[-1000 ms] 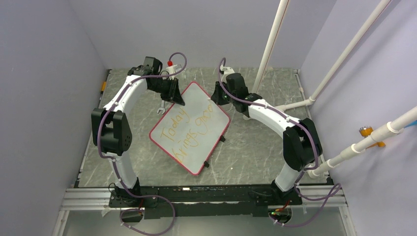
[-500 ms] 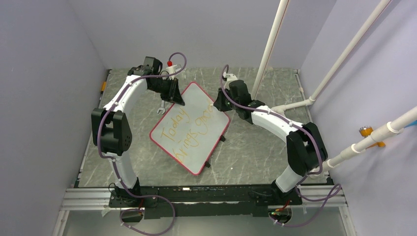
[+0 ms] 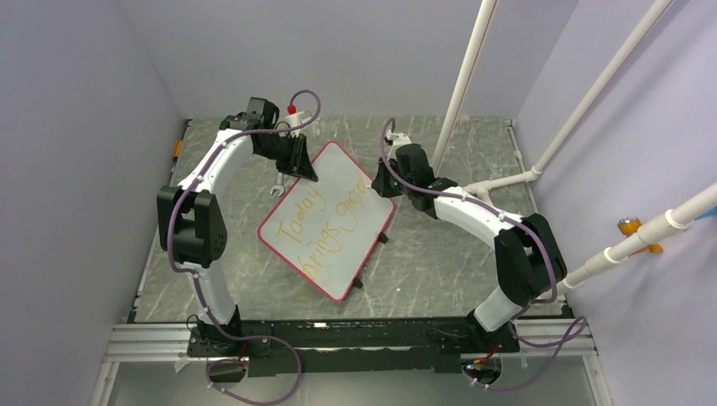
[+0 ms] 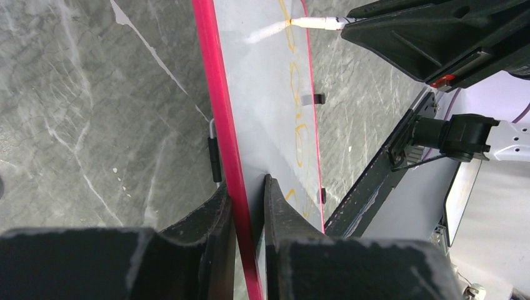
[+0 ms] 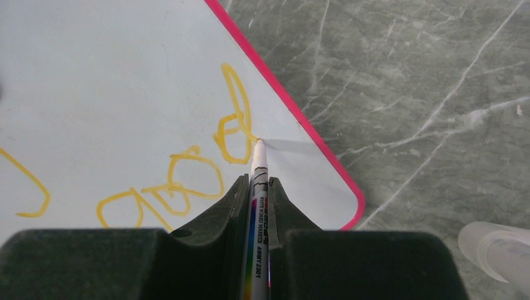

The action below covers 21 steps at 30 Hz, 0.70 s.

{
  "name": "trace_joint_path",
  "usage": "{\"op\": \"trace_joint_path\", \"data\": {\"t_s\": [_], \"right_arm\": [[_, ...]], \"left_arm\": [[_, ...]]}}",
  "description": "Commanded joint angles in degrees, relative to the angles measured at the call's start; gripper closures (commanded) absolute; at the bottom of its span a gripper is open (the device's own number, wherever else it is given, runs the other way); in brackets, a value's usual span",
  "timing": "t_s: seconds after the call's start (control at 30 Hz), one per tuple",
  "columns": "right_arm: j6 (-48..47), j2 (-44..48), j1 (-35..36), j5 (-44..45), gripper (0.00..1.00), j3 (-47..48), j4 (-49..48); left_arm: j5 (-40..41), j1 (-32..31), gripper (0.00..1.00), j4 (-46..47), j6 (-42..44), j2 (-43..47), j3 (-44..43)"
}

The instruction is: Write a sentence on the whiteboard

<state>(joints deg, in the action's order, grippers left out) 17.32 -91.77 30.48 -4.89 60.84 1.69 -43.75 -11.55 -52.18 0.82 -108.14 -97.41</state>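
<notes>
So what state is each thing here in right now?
whiteboard, partly written on, one edge clamped.
sentence, two orange lines, roughly "Today brings good".
marker, uncapped, tip touching the board at the last letter.
left gripper, shut on the whiteboard's edge.
right gripper, shut on the marker.

Whiteboard point(image 3: 347, 254) glossy, smooth; marker point(image 5: 258, 167) plastic; table point(image 3: 440, 254) matt, stone-look surf.

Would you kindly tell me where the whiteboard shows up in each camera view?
Top external: the whiteboard lies centre, tilted, between the arms.
Left wrist: edge-on down the middle, its frame clamped by the left gripper.
Right wrist: fills the upper left.
Shared landmark: the orange sentence, seen in all three.
</notes>
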Motion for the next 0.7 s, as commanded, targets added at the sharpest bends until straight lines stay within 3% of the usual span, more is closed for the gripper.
{"op": "trace_joint_path", "data": {"t_s": [0.0,0.67], "right_arm": [[-0.9,0.1,0.7,0.9,1.00,-2.2,4.1],[-3.5,8.1,1.6,10.7,1.00,2.1,12.2]], "left_arm": [[1.4,-0.6,1.00,2.9,5.6,2.8,-0.9],[2.7,-0.5,1.00,3.3,5.7,3.7,-0.5]]}}
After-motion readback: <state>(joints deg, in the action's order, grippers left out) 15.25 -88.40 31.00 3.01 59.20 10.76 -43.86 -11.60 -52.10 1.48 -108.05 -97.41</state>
